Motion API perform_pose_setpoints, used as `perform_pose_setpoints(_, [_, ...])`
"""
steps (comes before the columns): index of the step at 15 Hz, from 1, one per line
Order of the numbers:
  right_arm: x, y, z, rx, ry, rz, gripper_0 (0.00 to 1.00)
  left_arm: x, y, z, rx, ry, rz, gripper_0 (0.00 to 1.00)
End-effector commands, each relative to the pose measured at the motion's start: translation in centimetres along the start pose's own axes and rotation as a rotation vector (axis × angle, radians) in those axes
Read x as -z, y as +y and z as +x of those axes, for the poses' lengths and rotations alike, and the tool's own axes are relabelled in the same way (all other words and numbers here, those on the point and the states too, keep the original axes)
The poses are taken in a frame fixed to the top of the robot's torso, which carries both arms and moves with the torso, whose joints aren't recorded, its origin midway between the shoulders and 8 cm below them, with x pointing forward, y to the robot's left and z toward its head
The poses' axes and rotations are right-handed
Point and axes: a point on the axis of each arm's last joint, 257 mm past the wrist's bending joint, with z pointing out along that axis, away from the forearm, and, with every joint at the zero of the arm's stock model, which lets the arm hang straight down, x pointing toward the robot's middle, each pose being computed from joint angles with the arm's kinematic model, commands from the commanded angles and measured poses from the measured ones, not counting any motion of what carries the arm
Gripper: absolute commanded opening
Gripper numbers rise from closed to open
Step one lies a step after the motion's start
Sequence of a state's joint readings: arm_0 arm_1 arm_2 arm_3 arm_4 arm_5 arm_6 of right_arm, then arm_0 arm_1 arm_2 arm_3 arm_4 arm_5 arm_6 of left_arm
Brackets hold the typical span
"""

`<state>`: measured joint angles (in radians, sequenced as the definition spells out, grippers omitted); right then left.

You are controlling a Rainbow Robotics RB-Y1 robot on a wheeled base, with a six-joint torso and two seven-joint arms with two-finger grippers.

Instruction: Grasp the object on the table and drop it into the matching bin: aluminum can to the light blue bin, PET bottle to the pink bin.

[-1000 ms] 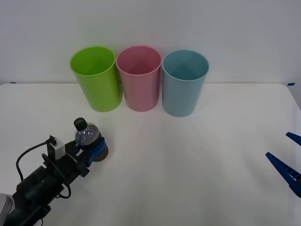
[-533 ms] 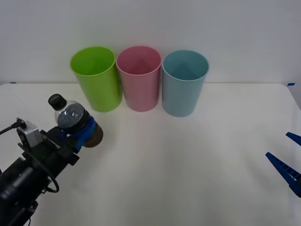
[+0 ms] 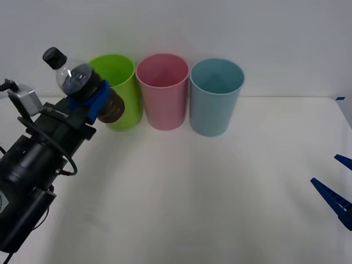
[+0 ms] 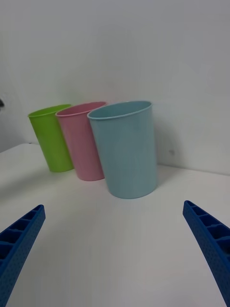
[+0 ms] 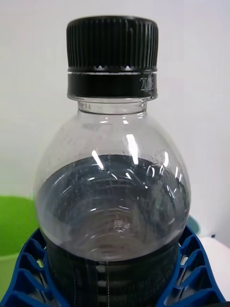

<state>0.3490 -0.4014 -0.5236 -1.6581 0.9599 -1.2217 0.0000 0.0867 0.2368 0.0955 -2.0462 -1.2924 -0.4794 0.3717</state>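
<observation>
Left gripper (image 3: 93,103) pinching PET bottle (image 3: 74,78) round its label band, clear of the table (image 3: 220,192), in front of the lime green cup (image 3: 122,110) near the far-left edge. Pink bin (image 3: 163,91) next along, light blue bin (image 3: 215,96) beyond. Right gripper (image 3: 336,190) spread, idle at right edge. Risk: bottle tilted; early release lands it in green cup, or arm clips a rim.
</observation>
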Motion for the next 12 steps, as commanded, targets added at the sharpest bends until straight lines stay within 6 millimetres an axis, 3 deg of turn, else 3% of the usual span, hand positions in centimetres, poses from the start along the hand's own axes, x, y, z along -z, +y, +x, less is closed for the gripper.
perform_pose_setpoints(1, [0.0,0.0,0.0,0.000,0.000,0.000,1.00,-3.7,1.4,0.1,-0.028,-0.011,-0.008,0.00])
perform_pose_setpoints(6, [0.0,0.0,0.0,0.000,0.000,0.000,1.00,-10.3,3.0,0.2,-0.045,-0.015,-0.013,0.00])
perform_pose_setpoints(12, [0.0,0.0,0.0,0.000,0.000,0.000,1.00,-17.6,3.4,1.2,-0.077,0.031,0.000,0.00])
